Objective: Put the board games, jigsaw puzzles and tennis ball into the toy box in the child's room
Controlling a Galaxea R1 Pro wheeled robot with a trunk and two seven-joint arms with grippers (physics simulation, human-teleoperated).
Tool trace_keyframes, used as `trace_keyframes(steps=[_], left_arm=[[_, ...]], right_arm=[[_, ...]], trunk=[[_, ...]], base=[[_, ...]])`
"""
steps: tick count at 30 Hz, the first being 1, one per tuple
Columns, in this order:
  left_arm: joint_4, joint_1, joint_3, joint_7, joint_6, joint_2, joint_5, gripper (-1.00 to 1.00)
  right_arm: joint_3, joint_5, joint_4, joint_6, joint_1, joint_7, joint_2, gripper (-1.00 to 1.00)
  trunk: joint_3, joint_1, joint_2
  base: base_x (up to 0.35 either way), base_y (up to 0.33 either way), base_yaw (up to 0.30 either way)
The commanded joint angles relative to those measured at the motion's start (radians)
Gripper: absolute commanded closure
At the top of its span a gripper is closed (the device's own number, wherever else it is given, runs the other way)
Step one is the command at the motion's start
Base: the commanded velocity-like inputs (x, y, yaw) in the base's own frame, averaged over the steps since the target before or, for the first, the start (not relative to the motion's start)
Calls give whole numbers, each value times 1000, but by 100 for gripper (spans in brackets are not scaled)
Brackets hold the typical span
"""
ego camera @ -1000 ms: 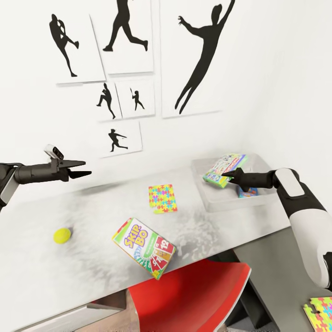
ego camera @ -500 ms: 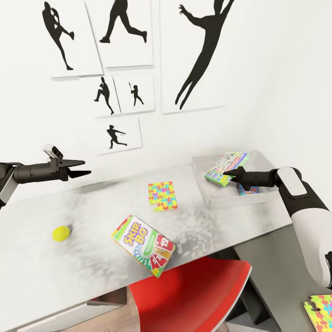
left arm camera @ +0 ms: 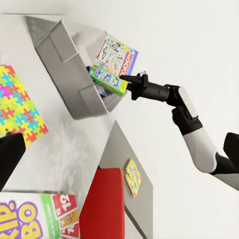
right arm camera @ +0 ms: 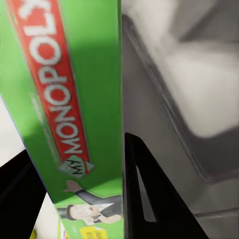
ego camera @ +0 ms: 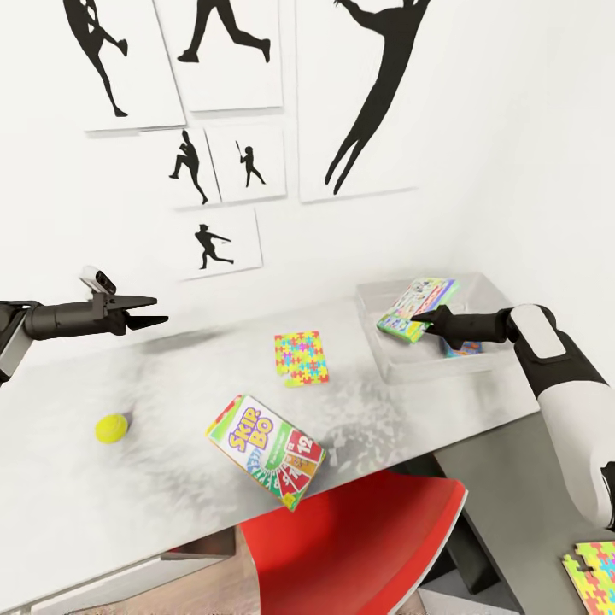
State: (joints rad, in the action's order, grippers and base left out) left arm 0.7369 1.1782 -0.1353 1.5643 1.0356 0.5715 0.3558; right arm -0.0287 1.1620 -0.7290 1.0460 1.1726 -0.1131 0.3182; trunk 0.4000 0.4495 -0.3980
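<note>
My right gripper (ego camera: 420, 321) is shut on the green edge of a Monopoly board game (ego camera: 417, 307), held tilted over the pale grey toy box (ego camera: 373, 299) at the table's right end. Up close, that green edge (right arm camera: 69, 99) sits between the two dark fingers (right arm camera: 144, 199). A smaller blue game (ego camera: 466, 348) lies inside the toy box. On the table (ego camera: 171, 376) lie a jigsaw puzzle (ego camera: 301, 359), the SKIP-BO game (ego camera: 266, 451) at the front edge, and the tennis ball (ego camera: 111, 427). My left gripper (ego camera: 159, 312) hovers open above the table's left part.
A second jigsaw (ego camera: 595, 576) lies on the lower dark grey cabinet (ego camera: 504, 478) at the right. A red chair (ego camera: 359, 547) is tucked under the table's front edge. Black silhouette prints (ego camera: 376, 94) hang on the white wall behind.
The whole view has shifted a little, so the camera moved. My right gripper still holds the Monopoly box over the toy box, almost unmoved. The left arm stays put.
</note>
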Motion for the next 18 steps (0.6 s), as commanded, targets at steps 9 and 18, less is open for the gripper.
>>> trace_keyframes(steps=[9, 18], left_arm=[[0, 1, -4, 7, 11, 12, 2, -100], [2, 3, -4, 7, 11, 16, -1, -100]], right_arm=[[-7, 12, -18, 1, 6, 8, 4, 100], [-11, 10, -21, 1, 7, 9, 5, 100]], trunk=[[17, 1, -2], [27, 1, -2]], base=[[0, 0, 0], [0, 0, 0]])
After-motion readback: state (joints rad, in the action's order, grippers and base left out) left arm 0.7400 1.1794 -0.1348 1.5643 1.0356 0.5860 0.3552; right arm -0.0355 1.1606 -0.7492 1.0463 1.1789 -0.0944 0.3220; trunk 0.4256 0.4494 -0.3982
